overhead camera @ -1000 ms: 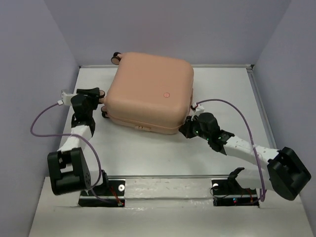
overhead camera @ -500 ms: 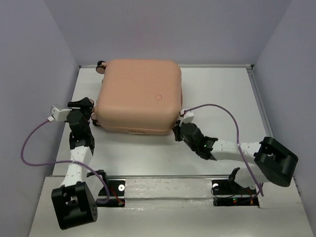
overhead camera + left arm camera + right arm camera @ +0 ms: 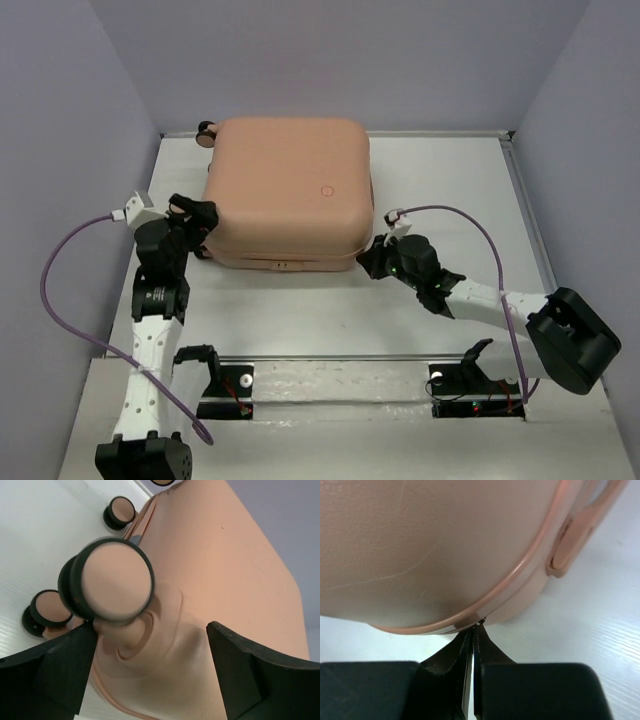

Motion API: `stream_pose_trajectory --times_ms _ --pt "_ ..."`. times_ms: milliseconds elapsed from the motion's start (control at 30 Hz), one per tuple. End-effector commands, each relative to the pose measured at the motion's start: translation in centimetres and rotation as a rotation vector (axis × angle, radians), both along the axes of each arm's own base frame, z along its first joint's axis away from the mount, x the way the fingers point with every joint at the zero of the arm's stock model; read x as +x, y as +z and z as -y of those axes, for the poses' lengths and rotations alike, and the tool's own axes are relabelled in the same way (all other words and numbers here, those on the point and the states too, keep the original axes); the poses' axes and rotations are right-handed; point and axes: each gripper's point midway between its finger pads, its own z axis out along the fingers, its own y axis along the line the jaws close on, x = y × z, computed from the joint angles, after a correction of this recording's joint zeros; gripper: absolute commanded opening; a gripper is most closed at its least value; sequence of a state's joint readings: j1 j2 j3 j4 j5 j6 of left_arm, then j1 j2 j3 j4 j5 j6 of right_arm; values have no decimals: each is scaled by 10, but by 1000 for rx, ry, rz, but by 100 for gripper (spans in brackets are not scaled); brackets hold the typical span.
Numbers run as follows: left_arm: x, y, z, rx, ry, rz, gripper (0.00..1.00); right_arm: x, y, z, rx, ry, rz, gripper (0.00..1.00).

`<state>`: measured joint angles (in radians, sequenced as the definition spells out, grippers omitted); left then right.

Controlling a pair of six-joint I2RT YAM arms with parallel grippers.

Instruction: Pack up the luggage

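Toward the upper centre of the top view, the luggage [image 3: 285, 190] lies closed and flat on the surface [image 3: 450, 190]. At its lower-right corner the right end effector [image 3: 472, 639], pressed together, touches the seam [image 3: 510, 582]; whether it pinches anything there is unclear. Lower left, the left end effector [image 3: 150, 655] stands spread about a caster wheel [image 3: 112, 580]. The best course is probably to trace the seam's curve slowly, with the left bracing.

Shot from high behind, looking down and forward; from each wrist, close up against opposite near corners of one peach-pink hard-shell suitcase [image 3: 285, 190].
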<state>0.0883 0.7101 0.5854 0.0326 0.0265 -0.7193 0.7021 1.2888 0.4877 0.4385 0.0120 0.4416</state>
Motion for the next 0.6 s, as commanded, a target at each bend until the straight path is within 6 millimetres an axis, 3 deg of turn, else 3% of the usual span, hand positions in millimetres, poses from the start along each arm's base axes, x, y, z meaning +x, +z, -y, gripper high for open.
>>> stream_pose_trajectory --times_ms 0,100,133,167,200,267,300,333,367,467,500,567 --pt "-28 103 19 225 -138 200 90 -37 40 -47 156 262 52 7" --pt "-44 107 28 270 -176 199 76 -33 45 -49 149 269 63 7" --pt "-47 99 27 278 -178 176 66 -33 44 -49 144 273 64 7" --pt "-51 94 44 280 -259 184 54 -32 44 -49 143 273 63 7" --pt "-52 75 59 274 -332 155 43 -33 43 -49 138 277 65 7" --pt "-55 48 85 237 -458 106 37 -33 42 -48 135 270 62 7" --pt "-62 18 109 217 -550 55 34 -30 40 -44 130 258 57 7" --pt "-65 11 121 192 -580 52 33 -31 40 -44 129 256 57 7" --pt "-74 -3 147 181 -655 51 32 -32 40 -42 129 252 53 7" --pt "-84 -16 183 147 -726 22 32 -34 38 -38 124 243 47 7" --pt "-92 -24 212 143 -809 13 32 -34 38 -36 120 233 48 7" --pt "-92 -34 233 156 -835 -4 34 -36 32 -31 103 219 33 7"
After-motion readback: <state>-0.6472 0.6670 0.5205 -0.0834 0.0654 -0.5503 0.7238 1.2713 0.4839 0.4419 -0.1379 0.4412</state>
